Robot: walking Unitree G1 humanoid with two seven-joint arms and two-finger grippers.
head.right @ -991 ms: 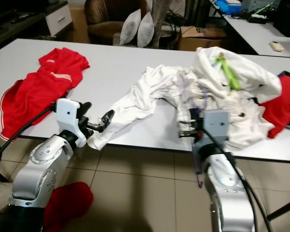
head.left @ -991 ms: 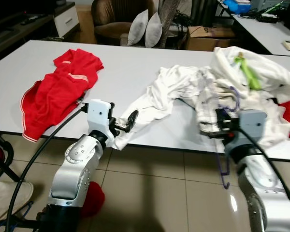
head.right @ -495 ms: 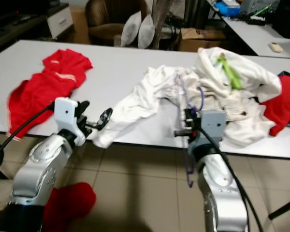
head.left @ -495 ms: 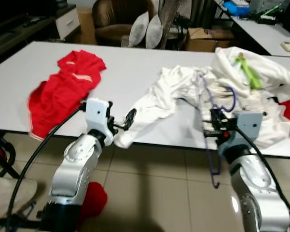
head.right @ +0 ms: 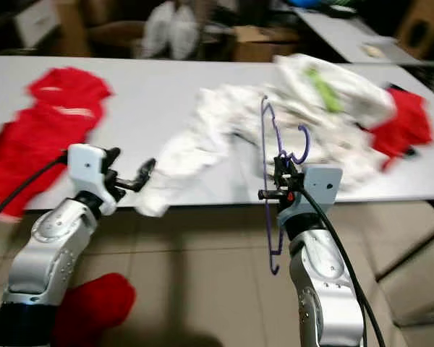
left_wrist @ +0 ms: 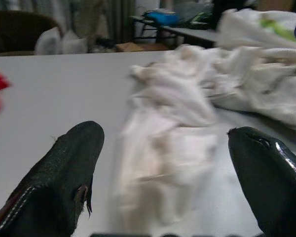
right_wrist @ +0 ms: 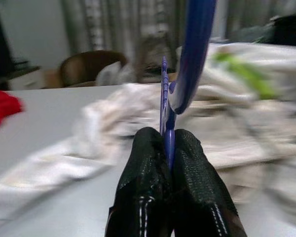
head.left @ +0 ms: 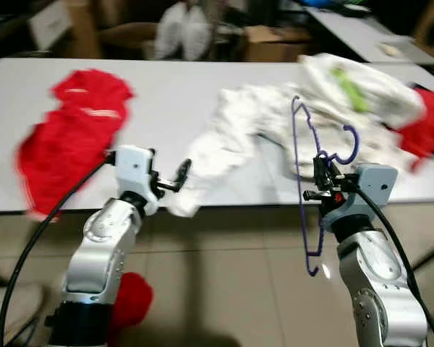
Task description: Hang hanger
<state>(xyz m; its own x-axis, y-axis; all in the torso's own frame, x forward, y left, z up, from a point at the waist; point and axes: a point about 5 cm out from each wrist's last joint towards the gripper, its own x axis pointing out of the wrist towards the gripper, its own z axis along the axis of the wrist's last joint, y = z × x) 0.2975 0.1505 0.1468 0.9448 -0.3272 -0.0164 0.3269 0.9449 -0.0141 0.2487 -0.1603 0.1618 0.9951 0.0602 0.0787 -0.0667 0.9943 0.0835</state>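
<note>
While the head views blur, the right gripper (right_wrist: 166, 148) stands at the near edge of the table (head.left: 159, 94), its fingers (right_wrist: 144, 168) pinched tight on a blue hanger (head.left: 304, 189). That hanger rides upright in the grip, its hook (head.left: 351, 144) curling above the wrist and its long frame dropping below the table edge toward the tiled floor (head.left: 224, 289). To the left, the left gripper (left_wrist: 163, 163) hovers with fingers spread wide and empty, just before a white garment (head.left: 217, 155) that droops over the edge. Farther back, a heap of white laundry (head.left: 347, 94) with a green strip (head.left: 347, 90) lies on the right, red clothes (head.left: 72, 134) on the left.
</note>
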